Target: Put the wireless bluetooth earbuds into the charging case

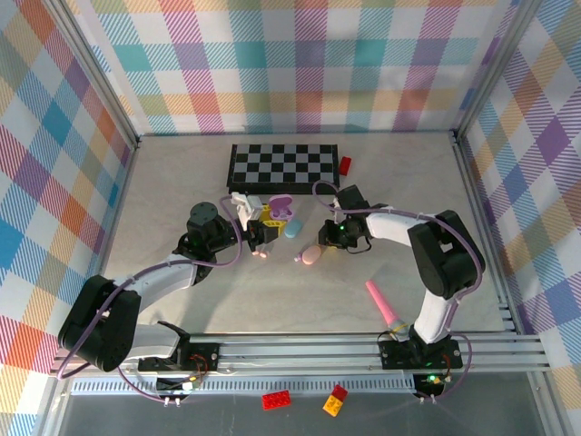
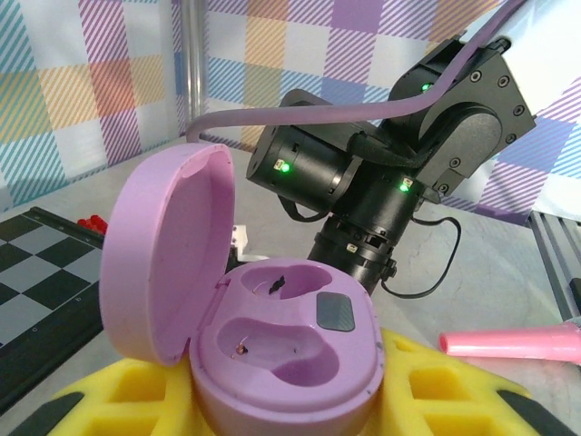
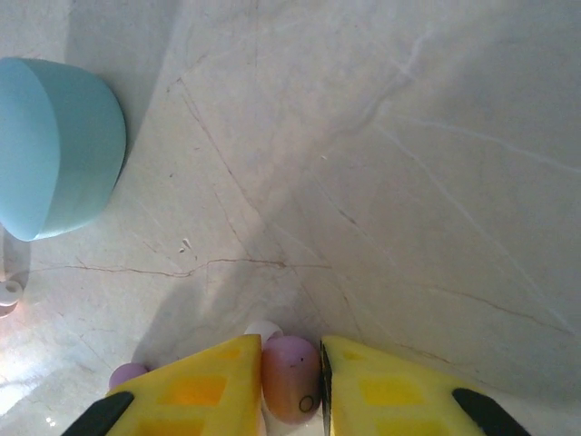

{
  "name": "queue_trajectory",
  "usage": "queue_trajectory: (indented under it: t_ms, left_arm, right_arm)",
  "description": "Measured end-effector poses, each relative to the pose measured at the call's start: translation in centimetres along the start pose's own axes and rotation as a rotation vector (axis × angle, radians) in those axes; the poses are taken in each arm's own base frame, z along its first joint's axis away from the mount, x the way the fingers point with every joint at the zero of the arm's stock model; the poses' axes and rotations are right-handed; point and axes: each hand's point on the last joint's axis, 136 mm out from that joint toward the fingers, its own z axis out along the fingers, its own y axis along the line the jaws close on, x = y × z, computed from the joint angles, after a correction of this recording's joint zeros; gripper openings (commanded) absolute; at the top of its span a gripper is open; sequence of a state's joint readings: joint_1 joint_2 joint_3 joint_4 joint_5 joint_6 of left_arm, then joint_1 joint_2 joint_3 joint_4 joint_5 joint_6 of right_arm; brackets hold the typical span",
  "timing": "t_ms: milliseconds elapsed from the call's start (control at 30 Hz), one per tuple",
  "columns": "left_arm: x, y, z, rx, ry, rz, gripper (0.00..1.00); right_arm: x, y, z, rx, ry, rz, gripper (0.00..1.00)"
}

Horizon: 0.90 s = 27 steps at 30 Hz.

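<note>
The lilac charging case is open, lid tipped back to the left, and both wells look empty. My left gripper is shut on its base, yellow fingers on either side. From above, that case sits in the left gripper left of centre. My right gripper is low over the table, its yellow fingers pressed against both sides of a lilac earbud. Another lilac earbud lies just left of those fingers. The right gripper is beside the left one.
A teal case lies closed between the arms, and a pink oval case lies in front of it. A pink stick lies at the right front. A chessboard and a red brick sit at the back.
</note>
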<state>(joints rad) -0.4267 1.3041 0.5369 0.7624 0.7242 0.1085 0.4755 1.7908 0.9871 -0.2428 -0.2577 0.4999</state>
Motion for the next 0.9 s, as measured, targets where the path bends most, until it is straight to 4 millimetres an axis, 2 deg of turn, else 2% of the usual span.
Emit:
queue_trajectory:
  t_ms: [200, 333, 467, 733, 900]
  left_arm:
    - [0.0, 0.0, 0.0, 0.000, 0.000, 0.000, 0.35]
    - [0.0, 0.0, 0.0, 0.000, -0.001, 0.001, 0.35]
    - [-0.1, -0.2, 0.0, 0.007, -0.002, 0.002, 0.35]
    - [-0.1, -0.2, 0.0, 0.011, -0.002, 0.002, 0.35]
    - [-0.1, -0.3, 0.0, 0.015, -0.002, 0.002, 0.35]
  right_arm:
    - [0.2, -1.8, -1.5, 0.036, -0.052, 0.048, 0.22]
    - [0.7, -3.9, -2.9, 0.066, -0.095, 0.108, 0.22]
    - [1.7, -5.7, -3.2, 0.089, -0.101, 0.158, 0.26]
    - [2.5, -4.8, -3.5, 0.030, -0.087, 0.150, 0.41]
    - [3.5, -3.7, -3.9, -0.027, -0.043, 0.137, 0.42]
